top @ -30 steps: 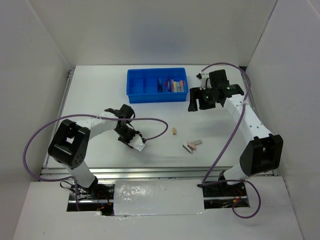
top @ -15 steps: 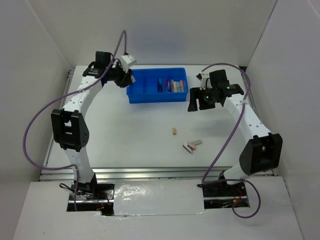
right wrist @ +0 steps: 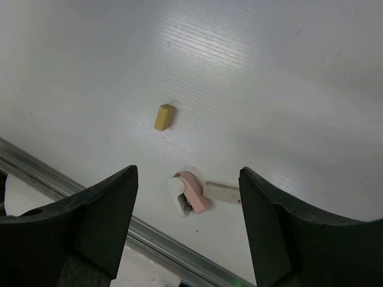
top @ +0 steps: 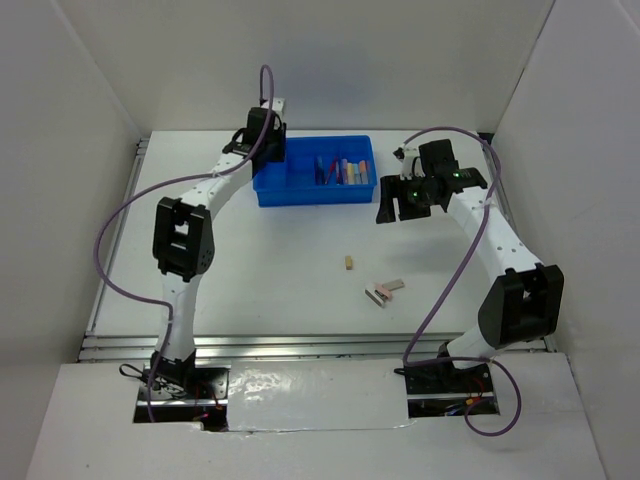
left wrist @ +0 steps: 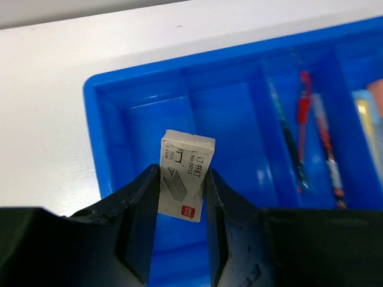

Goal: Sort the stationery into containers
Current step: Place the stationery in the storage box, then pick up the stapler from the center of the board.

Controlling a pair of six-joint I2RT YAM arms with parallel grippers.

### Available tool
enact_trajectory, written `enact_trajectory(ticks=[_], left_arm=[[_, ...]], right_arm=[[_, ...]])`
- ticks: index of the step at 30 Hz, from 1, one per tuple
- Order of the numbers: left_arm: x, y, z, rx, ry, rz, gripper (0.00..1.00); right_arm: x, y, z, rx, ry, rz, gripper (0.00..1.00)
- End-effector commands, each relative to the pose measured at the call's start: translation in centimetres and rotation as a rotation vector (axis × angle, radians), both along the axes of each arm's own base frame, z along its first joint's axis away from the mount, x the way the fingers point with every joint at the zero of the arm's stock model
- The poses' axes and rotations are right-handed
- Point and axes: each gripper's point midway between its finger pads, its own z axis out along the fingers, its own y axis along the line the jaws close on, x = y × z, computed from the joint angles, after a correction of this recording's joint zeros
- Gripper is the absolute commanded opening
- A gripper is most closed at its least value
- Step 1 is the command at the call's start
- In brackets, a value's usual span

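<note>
My left gripper (left wrist: pixel 179 180) clamps staple box (left wrist: pixel 185 156) | best: lower into empty blue tray (left wrist: pixel 100 113) compartment before release | right gripper (right wrist: pixel 187 174) spread

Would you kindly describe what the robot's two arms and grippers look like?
Both arms, left arm and right arm, have white tubular links joined by chunky black joint housings. A purple cable loops loosely along each. The left gripper and right gripper each have two broad matte black fingers, without visible markings.
</note>
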Motion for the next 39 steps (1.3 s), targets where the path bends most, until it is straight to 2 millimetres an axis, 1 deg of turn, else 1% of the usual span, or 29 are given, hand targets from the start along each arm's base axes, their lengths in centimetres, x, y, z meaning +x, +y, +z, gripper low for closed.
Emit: enact_trajectory(ticks=[1,2,3,7,8,11,12,13,16,17,19,22,24,25,26,27,28,29,30,31,32,33,34,35,36,37,38,39], left_arm=[[2.7,2.8,1.5,0.009,-0.086,0.205,0.08],[3.1,2.6,0.8,0.022,-0.08,0.202,0.08],[3.3,3.0,0.3,0.037,-0.077,0.228,0.08],[3.6,3.5,-1.4,0.077,-0.064,0.231,0.09],[3.6,3.5,-1.9,0.084,-0.055,0.23,0.13],[3.4,3.3,-2.8,0.09,-0.032,0.218,0.26],[3.3,3.3,-3.1,0.089,-0.025,0.218,0.29],[3.2,3.3,-3.3,0.089,-0.02,0.217,0.36],[3.0,3.1,-3.3,0.083,-0.017,0.21,0.47],[3.0,3.0,-3.2,0.083,-0.02,0.208,0.54],[2.9,3.0,-2.8,0.077,-0.025,0.209,0.64],[2.8,2.9,-2.0,0.072,-0.033,0.203,0.67],[2.6,2.8,-1.6,0.074,-0.035,0.191,0.68],[2.3,2.8,-0.8,0.068,-0.044,0.187,0.69],[2.1,2.8,-0.5,0.062,-0.044,0.18,0.69],[1.6,2.8,0.6,0.055,-0.054,0.162,0.69],[1.1,2.6,1.3,0.048,-0.056,0.142,0.69],[0.6,1.9,2.2,0.025,-0.066,0.104,0.69],[-0.6,2.0,3.8,0.011,-0.086,0.077,0.69],[-1.6,1.1,4.7,-0.019,-0.092,0.013,0.69],[-2.4,0.8,5.5,-0.023,-0.102,-0.034,0.69],[-4.3,0.7,6.8,-0.038,-0.112,-0.071,0.68],[-5.3,0.4,7.2,-0.05,-0.111,-0.102,0.69],[-6.5,-0.2,7.7,-0.07,-0.108,-0.145,0.69],[-8.4,0.1,8.1,-0.08,-0.091,-0.156,0.69],[-9.5,0.1,8.2,-0.1,-0.075,-0.161,0.69],[-11.5,0.1,8.2,-0.115,-0.054,-0.186,0.69],[-12.7,0.1,7.6,-0.117,-0.022,-0.198,0.69]], right_arm=[[0.5,-0.2,-0.4,0.009,-0.004,-0.008,0.75],[0.4,-0.2,-0.4,0.011,0.0,-0.008,0.75],[0.4,-0.1,-0.4,0.012,0.002,-0.007,0.75],[0.3,-0.2,-0.6,0.017,0.007,-0.006,0.75],[0.3,-0.2,-0.5,0.017,0.004,-0.006,0.75],[0.3,-0.2,-0.5,0.015,0.004,-0.008,0.75],[0.3,-0.2,-0.6,0.014,0.007,-0.008,0.75],[0.3,-0.2,-0.6,0.015,0.007,-0.007,0.75],[0.3,-0.2,-0.5,0.013,0.005,-0.009,0.75],[0.3,-0.3,-0.6,0.012,0.007,-0.01,0.75],[0.2,-0.4,-0.6,0.008,0.004,-0.013,0.75],[-0.3,-0.3,-0.8,0.006,0.014,-0.008,0.75],[-0.7,-0.2,-0.7,-0.013,0.006,0.047,0.75],[-1.6,-0.2,-0.9,-0.017,0.036,0.081,0.75],[-2.1,-0.1,-1.2,-0.018,0.055,0.107,0.74],[-3.4,0.1,-1.5,-0.013,0.079,0.181,0.73],[-4.1,0.1,-1.8,-0.018,0.093,0.214,0.7],[-5.1,-0.1,-2.4,-0.028,0.106,0.249,0.68],[-6.0,-0.4,-2.8,-0.059,0.103,0.311,0.66],[-7.1,-0.8,-3.9,-0.079,0.125,0.34,0.63],[-7.6,-1.3,-4.1,-0.112,0.099,0.385,0.6],[-7.8,-2.0,-4.6,-0.149,0.093,0.393,0.56],[-8.1,-2.2,-5.1,-0.167,0.091,0.412,0.48],[-9.0,-2.5,-5.8,-0.189,0.087,0.45,0.44],[-8.9,-2.6,-6.2,-0.205,0.072,0.463,0.41],[-9.5,-2.8,-7.1,-0.224,0.083,0.479,0.39],[-9.2,-2.6,-7.4,-0.239,0.06,0.497,0.38],[-9.4,-2.6,-7.8,-0.25,0.066,0.504,0.38]])
